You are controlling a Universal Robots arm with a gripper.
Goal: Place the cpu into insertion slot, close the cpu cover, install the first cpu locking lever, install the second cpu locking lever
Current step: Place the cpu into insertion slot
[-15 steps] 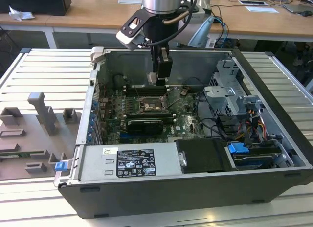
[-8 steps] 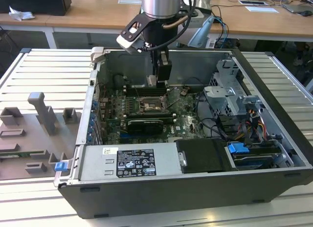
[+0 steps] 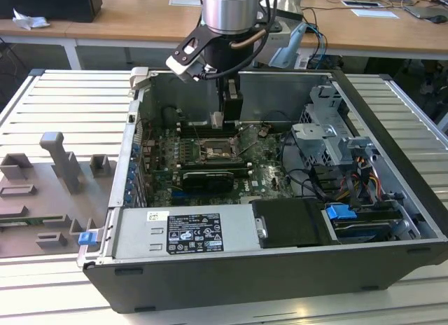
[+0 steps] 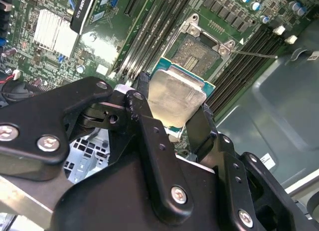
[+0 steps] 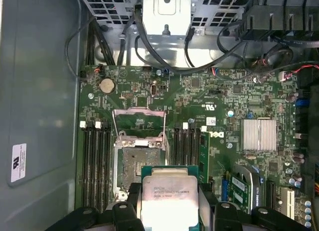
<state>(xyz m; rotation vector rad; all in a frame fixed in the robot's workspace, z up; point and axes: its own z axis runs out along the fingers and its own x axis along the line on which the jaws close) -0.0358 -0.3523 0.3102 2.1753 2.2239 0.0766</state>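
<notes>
**Cpu transfer: the jaws are gripping the cpu (image 5: pixel 167 200) by two opposite edges.**
The cpu is hanging above the green motherboard (image 5: pixel 224 106), near the insertion slot (image 5: pixel 135 164) and clear of it. The cpu cover (image 5: pixel 138 120) is standing open.

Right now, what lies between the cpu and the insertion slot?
Nothing: in the second wrist view, only air separates the held cpu from the open insertion slot.

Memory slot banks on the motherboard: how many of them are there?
2: one bank beside the insertion slot, the other bank on its opposite side. None seems hidden.
</notes>
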